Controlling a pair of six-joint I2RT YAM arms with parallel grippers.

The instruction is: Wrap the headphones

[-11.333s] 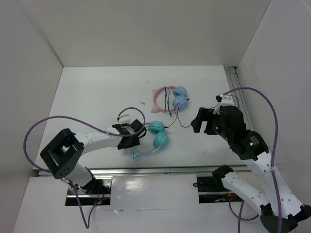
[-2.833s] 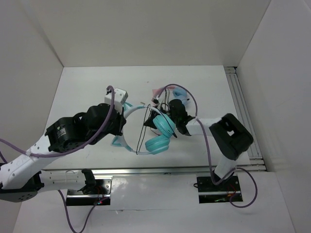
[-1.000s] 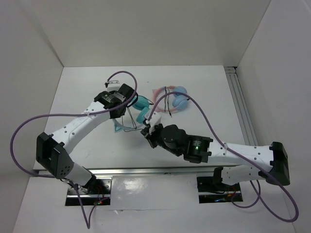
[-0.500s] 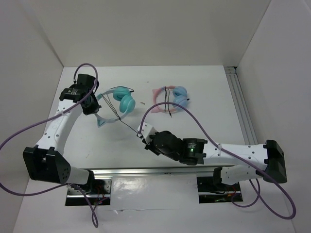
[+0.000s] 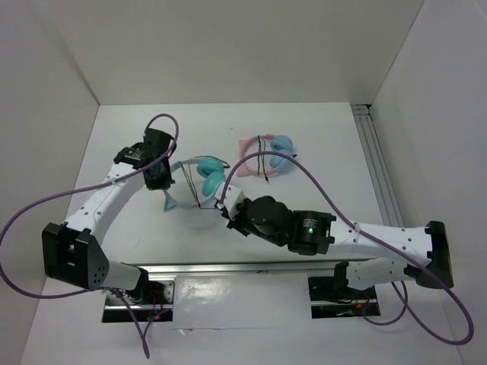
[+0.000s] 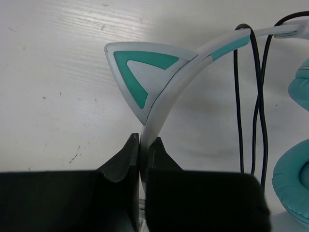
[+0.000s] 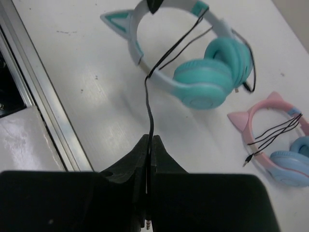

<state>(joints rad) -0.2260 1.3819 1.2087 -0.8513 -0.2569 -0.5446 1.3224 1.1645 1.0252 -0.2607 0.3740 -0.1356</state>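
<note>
The teal headphones lie left of the table's centre, their pale headband curving toward me with a cat ear on it. My left gripper is shut on that headband, just below the cat ear. The thin black cable crosses the band in a couple of strands beside the teal earcup. My right gripper is shut on the cable, which runs taut from the jaws up to the headphones.
A pink-banded pair with light blue earcups lies behind and to the right, its own black cable wound round it. A metal rail runs along the near table edge, another along the right side. White walls enclose the table.
My left gripper has carried the headphones left and away from me. My right gripper, now pinching the cable, has shifted left, and the cable now crosses the headband.
</note>
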